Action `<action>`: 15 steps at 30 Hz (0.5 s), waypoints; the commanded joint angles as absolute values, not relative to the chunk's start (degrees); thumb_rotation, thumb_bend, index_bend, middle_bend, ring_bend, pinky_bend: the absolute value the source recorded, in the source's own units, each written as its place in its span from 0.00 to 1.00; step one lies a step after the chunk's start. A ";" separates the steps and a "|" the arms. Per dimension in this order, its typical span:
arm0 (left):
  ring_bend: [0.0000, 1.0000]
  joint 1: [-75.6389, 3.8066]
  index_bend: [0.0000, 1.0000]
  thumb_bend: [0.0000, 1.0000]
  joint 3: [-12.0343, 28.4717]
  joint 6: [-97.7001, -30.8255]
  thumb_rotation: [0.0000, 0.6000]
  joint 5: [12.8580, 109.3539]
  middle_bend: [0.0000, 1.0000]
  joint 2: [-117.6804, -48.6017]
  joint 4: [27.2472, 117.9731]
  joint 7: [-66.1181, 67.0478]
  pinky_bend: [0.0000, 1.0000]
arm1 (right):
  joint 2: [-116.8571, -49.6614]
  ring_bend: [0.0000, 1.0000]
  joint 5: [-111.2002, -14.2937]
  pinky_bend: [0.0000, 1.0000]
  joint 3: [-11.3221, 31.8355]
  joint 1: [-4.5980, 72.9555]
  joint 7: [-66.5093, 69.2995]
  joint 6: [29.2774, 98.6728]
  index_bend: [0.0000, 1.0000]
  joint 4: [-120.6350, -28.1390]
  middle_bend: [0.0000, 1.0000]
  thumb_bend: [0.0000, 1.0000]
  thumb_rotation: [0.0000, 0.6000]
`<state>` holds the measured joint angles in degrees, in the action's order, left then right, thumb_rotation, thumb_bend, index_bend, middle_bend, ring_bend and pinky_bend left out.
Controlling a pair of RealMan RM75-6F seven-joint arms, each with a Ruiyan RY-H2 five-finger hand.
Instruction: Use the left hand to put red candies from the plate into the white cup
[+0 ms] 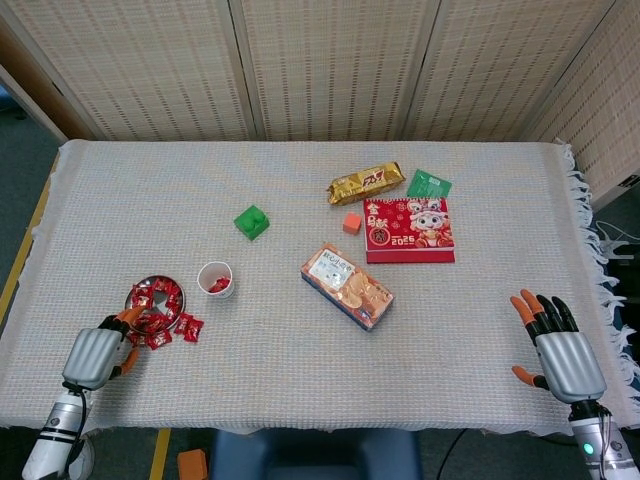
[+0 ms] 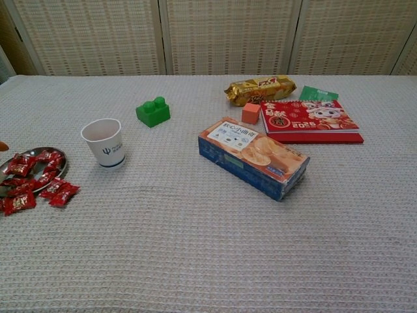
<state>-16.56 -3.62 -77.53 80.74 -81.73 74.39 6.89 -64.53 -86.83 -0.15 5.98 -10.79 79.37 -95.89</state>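
Note:
The white cup (image 1: 216, 279) stands upright right of the metal plate (image 1: 157, 297), and a red candy shows inside it. Red candies (image 1: 150, 312) fill the plate, and a few lie on the cloth by its near rim (image 1: 187, 327). My left hand (image 1: 96, 355) hovers at the table's front-left, near and left of the plate, fingers apart, holding nothing. In the chest view the cup (image 2: 104, 142), plate (image 2: 39, 150) and candies (image 2: 38, 177) show, but only one fingertip at the left edge. My right hand (image 1: 560, 350) rests open at the front right.
A green brick (image 1: 251, 221) lies behind the cup. A biscuit box (image 1: 347, 285) lies mid-table. Behind it are an orange cube (image 1: 351, 222), a red booklet (image 1: 408, 229), a gold snack pack (image 1: 366, 182) and a green packet (image 1: 428, 184).

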 commanded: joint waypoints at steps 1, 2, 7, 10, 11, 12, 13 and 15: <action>0.30 -16.02 0.10 0.37 -3.08 -74.39 1.00 78.03 0.20 -82.51 70.54 5.31 0.94 | -64.61 0.00 -86.70 0.00 -0.17 6.06 -11.04 79.11 0.00 -95.85 0.00 0.02 1.00; 0.30 -16.28 0.09 0.37 -2.84 -73.20 1.00 77.60 0.20 -82.75 69.65 4.81 0.94 | -64.64 0.00 -86.70 0.00 -0.16 6.07 -11.16 79.11 0.00 -95.90 0.00 0.02 1.00; 0.31 -17.52 0.01 0.37 -2.17 -68.15 1.00 76.67 0.17 -83.66 66.10 3.29 0.95 | -64.70 0.00 -86.51 0.00 -0.08 5.92 -11.41 79.35 0.00 -96.02 0.00 0.02 1.00; 0.29 -18.18 0.00 0.38 -1.98 -66.07 1.00 76.55 0.16 -83.90 64.91 3.73 0.95 | -64.72 0.00 -86.44 0.00 -0.05 5.89 -11.50 79.36 0.00 -96.03 0.00 0.02 1.00; 0.28 -18.35 0.00 0.38 -1.84 -65.40 1.00 76.45 0.15 -84.01 64.77 3.68 0.95 | -64.73 0.00 -86.42 0.00 -0.03 5.89 -11.54 79.38 0.00 -96.02 0.00 0.02 1.00; 0.28 -18.49 0.00 0.37 -1.75 -65.04 1.00 76.50 0.15 -84.07 64.75 3.57 0.95 | -64.74 0.00 -86.40 0.00 -0.02 5.90 -11.57 79.35 0.00 -96.02 0.00 0.02 1.00; 0.28 -18.61 0.00 0.37 -1.71 -64.83 1.00 76.68 0.15 -84.11 64.68 3.63 0.95 | -64.76 0.00 -86.36 0.00 -0.01 5.92 -11.60 79.31 0.00 -96.01 0.00 0.02 1.00; 0.28 -18.80 0.00 0.37 -1.66 -64.71 1.00 77.18 0.15 -84.28 64.65 4.03 0.95 | -64.79 0.00 -86.35 0.00 -0.02 5.93 -11.65 79.24 0.00 -95.99 0.00 0.02 1.00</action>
